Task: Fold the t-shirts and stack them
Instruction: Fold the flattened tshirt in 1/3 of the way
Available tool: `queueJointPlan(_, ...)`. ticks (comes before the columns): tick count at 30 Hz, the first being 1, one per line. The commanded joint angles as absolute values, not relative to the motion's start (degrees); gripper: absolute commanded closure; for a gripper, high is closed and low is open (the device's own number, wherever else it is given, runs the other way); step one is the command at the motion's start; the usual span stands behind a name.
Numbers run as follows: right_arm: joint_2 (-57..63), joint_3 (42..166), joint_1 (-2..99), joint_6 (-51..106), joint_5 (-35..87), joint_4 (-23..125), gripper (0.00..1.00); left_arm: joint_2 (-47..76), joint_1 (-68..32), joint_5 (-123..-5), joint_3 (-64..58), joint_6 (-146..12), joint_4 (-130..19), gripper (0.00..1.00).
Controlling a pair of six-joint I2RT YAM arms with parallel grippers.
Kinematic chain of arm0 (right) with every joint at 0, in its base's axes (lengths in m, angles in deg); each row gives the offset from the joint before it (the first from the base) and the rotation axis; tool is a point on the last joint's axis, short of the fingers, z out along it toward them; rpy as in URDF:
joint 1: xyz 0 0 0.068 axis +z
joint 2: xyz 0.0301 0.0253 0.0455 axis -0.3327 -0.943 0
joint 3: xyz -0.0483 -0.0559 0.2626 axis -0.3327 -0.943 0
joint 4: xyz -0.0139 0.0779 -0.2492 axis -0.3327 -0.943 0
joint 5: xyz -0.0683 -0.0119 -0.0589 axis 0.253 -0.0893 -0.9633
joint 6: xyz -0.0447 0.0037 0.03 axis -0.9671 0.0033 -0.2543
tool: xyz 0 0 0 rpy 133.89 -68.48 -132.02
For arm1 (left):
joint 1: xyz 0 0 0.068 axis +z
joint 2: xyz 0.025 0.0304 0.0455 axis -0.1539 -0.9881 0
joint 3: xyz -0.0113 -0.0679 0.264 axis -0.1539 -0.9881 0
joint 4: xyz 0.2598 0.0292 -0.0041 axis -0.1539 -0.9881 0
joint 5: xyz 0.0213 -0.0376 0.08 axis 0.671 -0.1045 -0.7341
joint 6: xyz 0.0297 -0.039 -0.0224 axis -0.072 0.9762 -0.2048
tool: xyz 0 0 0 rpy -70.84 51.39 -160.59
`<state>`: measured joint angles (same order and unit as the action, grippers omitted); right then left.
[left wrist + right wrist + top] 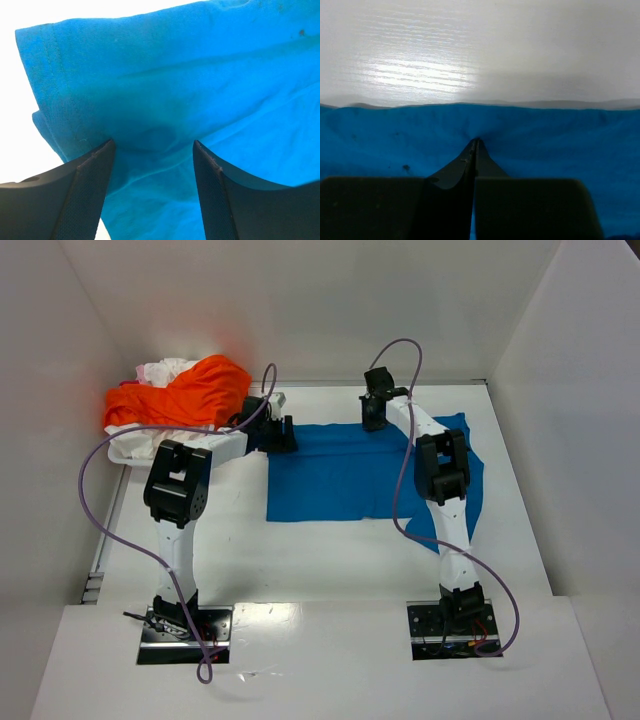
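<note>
A bright blue t-shirt [350, 475] lies spread flat mid-table. My left gripper [285, 432] is at its far left corner, open. In the left wrist view, the left gripper [153, 142] has the blue cloth [200, 75] and its stitched hem lying between and under both fingers [90, 190]. My right gripper [373, 420] is at the shirt's far edge. In the right wrist view, the right gripper [476, 140] is shut, and the blue cloth [570, 145] puckers at its tips. An orange t-shirt [195, 390] is heaped over white ones [165, 370] at the far left.
The heap of shirts rests on a white tray [125, 452] by the left wall. White walls enclose the table on the left, back and right. Purple cables loop from both arms, whose bases [185, 625] stand at the near edge.
</note>
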<state>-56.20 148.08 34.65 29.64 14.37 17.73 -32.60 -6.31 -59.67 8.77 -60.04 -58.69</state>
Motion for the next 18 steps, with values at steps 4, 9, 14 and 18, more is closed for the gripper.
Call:
queueJointPlan(4,-56.6,151.0,35.2,30.3,10.1,18.0,1.00,-34.5,-5.6,-59.3,9.7,-59.0,-59.1,0.31)
queueJointPlan(9,-59.5,157.8,35.2,30.3,9.5,17.3,1.00,-34.5,-5.6,-59.3,9.1,-59.0,-59.1,0.32)
queueJointPlan(14,-62.0,163.3,34.6,30.3,9.5,15.0,1.00,-35.0,-5.6,-58.7,9.1,-59.0,-59.1,0.32)
queueJointPlan(18,-62.6,164.7,34.6,30.3,8.9,15.0,1.00,-35.0,-5.6,-58.7,9.1,-59.0,-59.1,0.32)
